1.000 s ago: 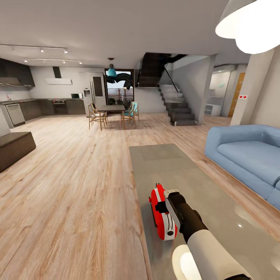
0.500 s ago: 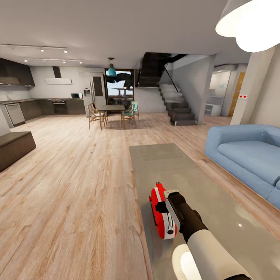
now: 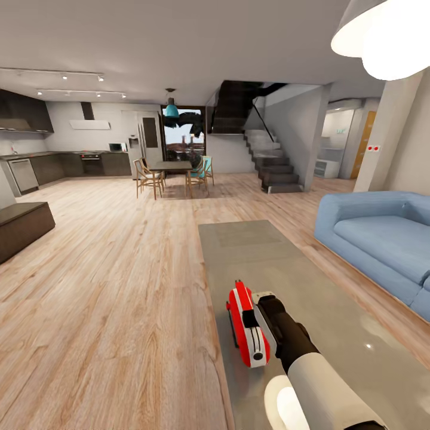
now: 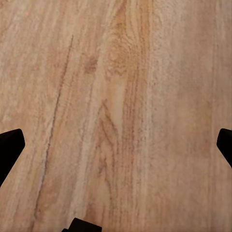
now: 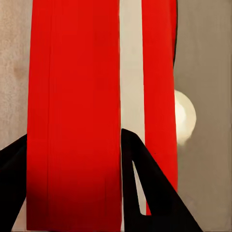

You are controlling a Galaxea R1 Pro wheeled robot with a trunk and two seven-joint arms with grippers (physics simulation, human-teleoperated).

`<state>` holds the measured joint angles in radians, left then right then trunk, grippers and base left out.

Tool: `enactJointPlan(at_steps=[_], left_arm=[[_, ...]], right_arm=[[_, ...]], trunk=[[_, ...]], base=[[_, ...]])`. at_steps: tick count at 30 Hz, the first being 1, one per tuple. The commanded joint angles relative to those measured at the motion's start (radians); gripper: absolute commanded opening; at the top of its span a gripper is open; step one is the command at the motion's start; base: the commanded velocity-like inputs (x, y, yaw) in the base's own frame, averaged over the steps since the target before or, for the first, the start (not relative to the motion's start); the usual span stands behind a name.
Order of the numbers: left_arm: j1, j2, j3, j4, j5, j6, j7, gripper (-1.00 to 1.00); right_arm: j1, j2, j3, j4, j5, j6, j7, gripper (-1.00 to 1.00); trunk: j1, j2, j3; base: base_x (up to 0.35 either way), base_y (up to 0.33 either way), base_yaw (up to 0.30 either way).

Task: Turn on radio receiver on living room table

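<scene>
No readable writing or brand anywhere on the radio (image 3: pixel 246 325), just red body with white trim and a dark strip on the side. It's standing on edge on the grey table (image 3: pixel 263 263), down at about 6 o'clock in the head view, near the table's left edge. Its long axis runs roughly from 6 toward 12 o'clock, along the table's length, and the thin top edge faces up. The dial side isn't showing from here, so I can't tell which way that faces.

The right claw (image 3: pixel 257 322) is at the radio's right side, touching it. In the right wrist view the radio (image 5: pixel 96 96) runs straight along the line of the fingers (image 5: pixel 150 193); one dark finger sits over the white strip and the other is on the far side of the red body, so the claw is straddling part of the radio, looks like it's pinching it.

The left claw (image 4: pixel 116 145) is spread wide, fingertips at opposite edges of its wrist view, hanging over bare wood floor (image 4: pixel 116 96).

Blue sofa (image 3: pixel 382 239) sits at 3 o'clock, a dining set (image 3: pixel 173 173) off toward 11, and stairs (image 3: pixel 272 161) at 1 o'clock.
</scene>
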<state>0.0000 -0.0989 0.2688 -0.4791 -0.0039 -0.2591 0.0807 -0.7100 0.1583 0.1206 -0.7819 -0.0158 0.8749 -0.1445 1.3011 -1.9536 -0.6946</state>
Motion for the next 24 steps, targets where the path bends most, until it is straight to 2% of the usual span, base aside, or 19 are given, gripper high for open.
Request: enactJointPlan(at_steps=[1, 24], left_arm=[[0.0, -0.001, 0.002, -0.001, 0.0, -0.002, 0.001, 1.0], [0.0, 0.003, 0.002, 0.009, -0.001, -0.008, 0.002, 1.0]], right_arm=[[0.0, 0.0, 0.002, 0.0, -0.007, 0.004, -0.005, -1.0], [0.0, 0.001, 0.002, -0.002, -0.004, 0.005, -0.006, -1.0]], trunk=[[0.0, 0.0, -0.001], [0.0, 0.0, -0.001]], base=[[0.0, 0.0, 0.0], [0.0, 0.0, 0.0]])
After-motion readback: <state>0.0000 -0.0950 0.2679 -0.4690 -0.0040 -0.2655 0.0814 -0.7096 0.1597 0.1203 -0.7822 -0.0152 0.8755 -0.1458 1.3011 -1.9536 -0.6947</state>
